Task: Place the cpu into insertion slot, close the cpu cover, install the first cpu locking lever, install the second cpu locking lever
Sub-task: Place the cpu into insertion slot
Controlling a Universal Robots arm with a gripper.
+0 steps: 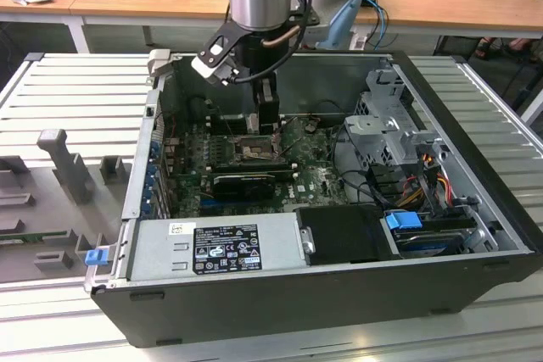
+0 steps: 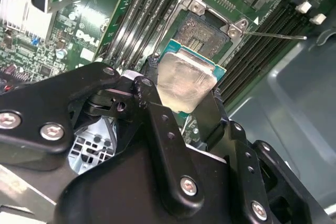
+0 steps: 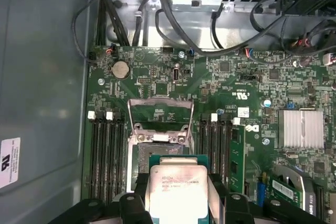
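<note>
My gripper hangs inside the open computer case, low over the middle of the green motherboard. In both wrist views its black fingers are shut on the cpu, a flat silver-topped square chip gripped by two opposite edges. The chip hovers tilted just above and partly over the insertion slot, whose tan contact field shows beyond the chip's edge. The cpu cover stands swung open behind the slot. A thin metal locking lever sticks out beside the socket, unlatched.
Memory slots flank the socket on both sides. A finned heatsink and a black expansion card lie close by. The power supply, drive cage and cable bundles crowd the case; its grey wall runs alongside.
</note>
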